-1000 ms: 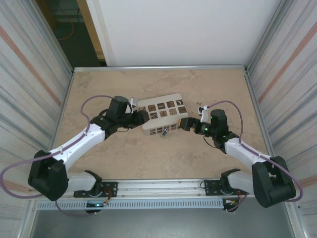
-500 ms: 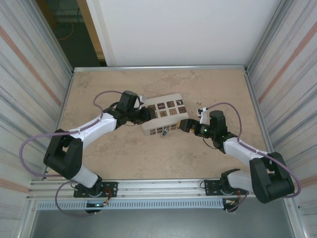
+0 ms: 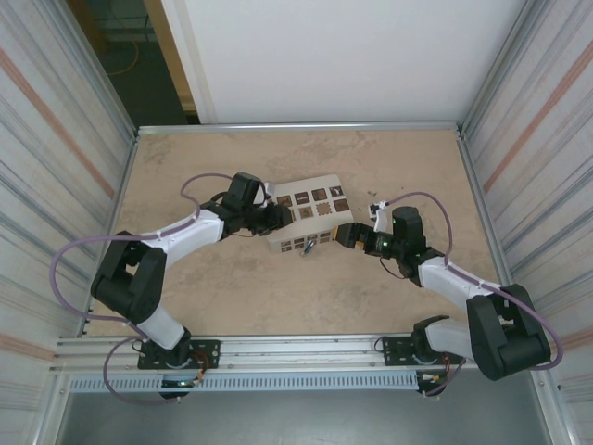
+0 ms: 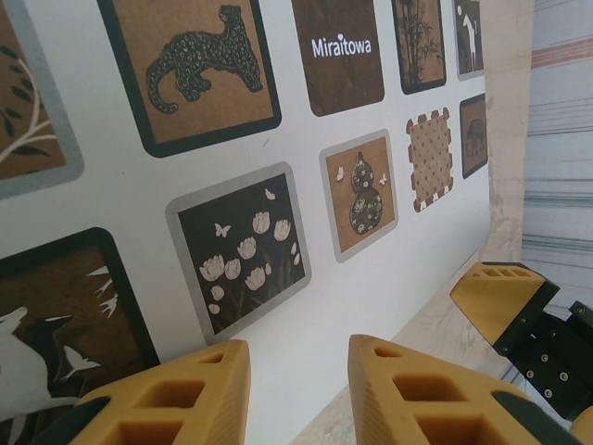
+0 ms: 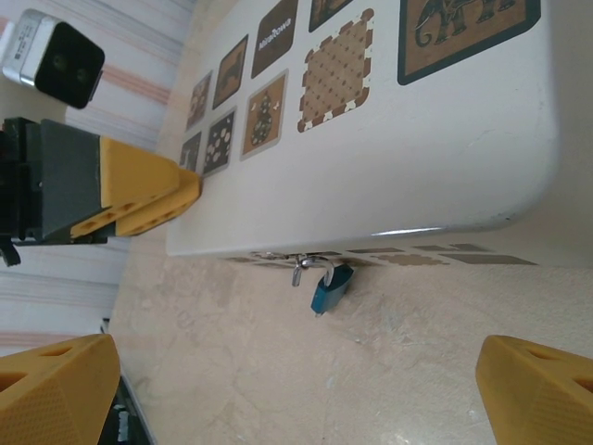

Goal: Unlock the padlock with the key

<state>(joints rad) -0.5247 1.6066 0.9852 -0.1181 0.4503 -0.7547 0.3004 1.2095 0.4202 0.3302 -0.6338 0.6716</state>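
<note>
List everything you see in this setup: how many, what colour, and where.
Box: one, white with brown patterned squares, middle of the table.
Padlock: one, teal with a silver shackle, against the box's near side.
Table: one, beige, under everything.
Rail: one, grey, along the table's near edge.
Cables: two, purple, one looping along each arm.
Left arm: one, white and black, reaching the box's left end; yellow jaws slightly apart.
Right arm: one, white and black, right of the box; yellow jaws wide apart.
</note>
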